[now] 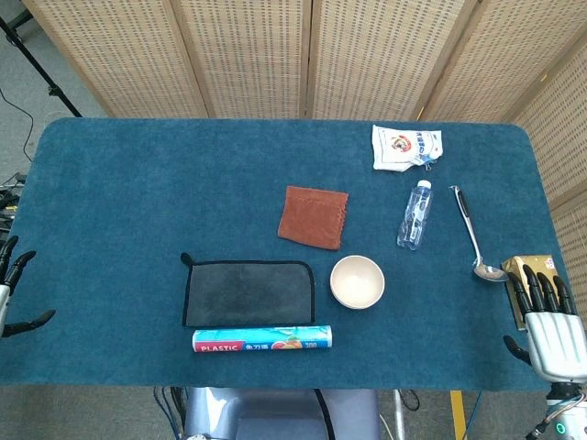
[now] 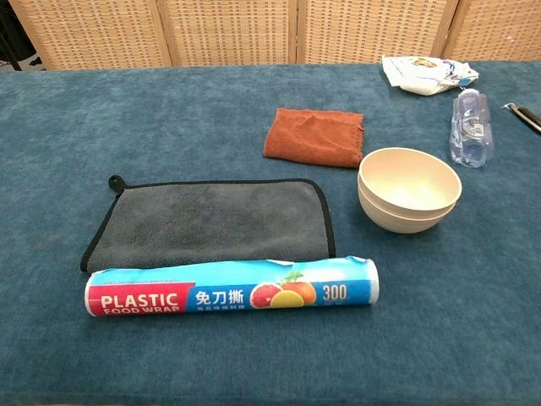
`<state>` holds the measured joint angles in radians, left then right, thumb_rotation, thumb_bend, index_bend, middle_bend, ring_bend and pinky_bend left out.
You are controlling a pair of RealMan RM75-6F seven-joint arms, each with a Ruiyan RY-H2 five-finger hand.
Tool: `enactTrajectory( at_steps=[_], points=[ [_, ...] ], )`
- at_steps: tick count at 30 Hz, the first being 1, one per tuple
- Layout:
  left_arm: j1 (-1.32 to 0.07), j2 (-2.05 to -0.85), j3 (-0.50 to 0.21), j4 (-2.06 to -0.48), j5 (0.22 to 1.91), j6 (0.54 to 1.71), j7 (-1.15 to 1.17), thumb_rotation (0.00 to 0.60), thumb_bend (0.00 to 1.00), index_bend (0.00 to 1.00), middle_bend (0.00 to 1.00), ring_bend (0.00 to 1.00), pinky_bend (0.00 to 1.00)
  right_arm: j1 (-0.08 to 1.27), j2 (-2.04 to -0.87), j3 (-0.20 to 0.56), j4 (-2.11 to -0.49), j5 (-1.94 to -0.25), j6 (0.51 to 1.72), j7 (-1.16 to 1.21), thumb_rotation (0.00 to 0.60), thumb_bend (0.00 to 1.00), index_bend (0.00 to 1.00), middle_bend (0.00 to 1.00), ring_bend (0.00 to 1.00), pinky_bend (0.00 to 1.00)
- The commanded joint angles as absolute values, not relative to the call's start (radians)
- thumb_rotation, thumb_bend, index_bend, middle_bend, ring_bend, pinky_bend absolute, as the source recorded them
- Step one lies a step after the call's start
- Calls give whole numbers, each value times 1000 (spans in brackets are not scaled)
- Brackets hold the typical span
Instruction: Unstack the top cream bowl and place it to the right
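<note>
Two cream bowls (image 1: 357,281) sit nested as one stack on the blue table, right of centre; the chest view shows the top bowl (image 2: 410,179) seated inside the lower one. My right hand (image 1: 548,323) is held above the table's right edge, well to the right of the bowls, fingers apart and holding nothing. My left hand (image 1: 11,289) is at the far left edge, only partly in view, with dark fingers spread and nothing in it. Neither hand appears in the chest view.
A grey cloth (image 1: 249,291) lies left of the bowls, with a plastic-wrap box (image 1: 262,340) in front. Behind are a rust cloth (image 1: 314,216), a lying water bottle (image 1: 415,214), a ladle (image 1: 475,236), a white bag (image 1: 406,146) and a gold box (image 1: 530,267).
</note>
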<state>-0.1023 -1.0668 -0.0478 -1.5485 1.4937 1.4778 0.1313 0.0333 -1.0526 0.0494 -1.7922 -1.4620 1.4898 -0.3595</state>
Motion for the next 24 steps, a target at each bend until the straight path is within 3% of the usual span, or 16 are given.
enactTrajectory(
  at_steps=[1,24],
  points=[
    [-102,-1067,-47,-1550,1495,1478,130,431,0,168,0,0,0,34,-1053,49,-1793,-1463,1489,-359,600,208,11,0,0,25],
    [-109,-1056,-40,-1563,1495,1459,102,432,0,168,0,0,0,40,-1062,35,-1788,-1460,1466,-372,600,208,11,0,0,25]
  ],
)
